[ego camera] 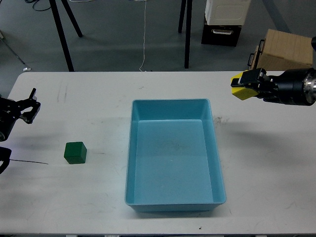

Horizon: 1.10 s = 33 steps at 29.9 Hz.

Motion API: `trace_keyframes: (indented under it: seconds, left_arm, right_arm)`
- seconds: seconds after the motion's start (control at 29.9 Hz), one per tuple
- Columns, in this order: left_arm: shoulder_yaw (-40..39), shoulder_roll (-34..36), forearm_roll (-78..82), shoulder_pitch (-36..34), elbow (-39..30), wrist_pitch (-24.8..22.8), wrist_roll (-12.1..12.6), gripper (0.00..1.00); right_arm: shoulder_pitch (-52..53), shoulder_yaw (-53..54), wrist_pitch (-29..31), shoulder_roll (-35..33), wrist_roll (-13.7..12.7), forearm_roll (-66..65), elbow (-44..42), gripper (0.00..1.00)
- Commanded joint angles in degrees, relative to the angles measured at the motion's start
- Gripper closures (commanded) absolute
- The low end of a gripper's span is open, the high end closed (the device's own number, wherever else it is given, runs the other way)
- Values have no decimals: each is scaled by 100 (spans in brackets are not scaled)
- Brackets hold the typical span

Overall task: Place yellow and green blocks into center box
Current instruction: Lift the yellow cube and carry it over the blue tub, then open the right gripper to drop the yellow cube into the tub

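Note:
The light blue box (217, 148) sits in the middle of the white table and is empty. A green block (75, 152) lies on the table to its left. My right gripper (247, 85) is shut on the yellow block (240, 90) and holds it high above the table, to the right of the box's far right corner. My left gripper (30, 108) is open and empty at the table's left edge, up and left of the green block.
Beyond the table stand dark stand legs (63, 37), a white and black case (224, 22) and a wooden cabinet (285, 49) on the grey floor. A thin black cable (29, 161) lies near the table's left edge.

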Motion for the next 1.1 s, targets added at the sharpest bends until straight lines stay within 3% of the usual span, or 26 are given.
trace_keyframes:
  seconds: [0.0,0.1,0.4,0.5,0.57,0.6,0.7,0.74,1.07]
  left_arm:
    - [0,17,6,47,0,93,0,0]
    - [-8,78,6,56,0,94,-9,0]
    - [0,87,6,56,-9,94,-9,0]
    - [0,96,6,56,0,94,-9,0]
    - [0,114,6,56,0,94,-9,0]
    - [0,122,6,47,0,94,-9,0]
    - [0,123,6,38,0,85,-9,0]
    - [0,123,6,30,0,93,-9,0]
    - [0,123,15,12,17,85,-9,0]
  right_arm:
    - [332,-483,-1,808,-8,-41,-118,85]
    - [368,-790,-1,1284,-17,-85,-320,85]
    - [306,-1336,8,1865,-43,-94,-707,84]
    - [306,-1363,-1,1935,-52,-94,-769,79]
    - [324,-1363,-45,1944,-60,-94,-786,69]
    - [333,-1363,-45,1935,-69,-94,-812,60]
    - [359,-1372,-98,1927,-104,-94,-883,10]
    - [368,-1363,-124,1918,-104,-94,-892,5]
    - [359,-1310,-133,1865,-96,-77,-909,3]
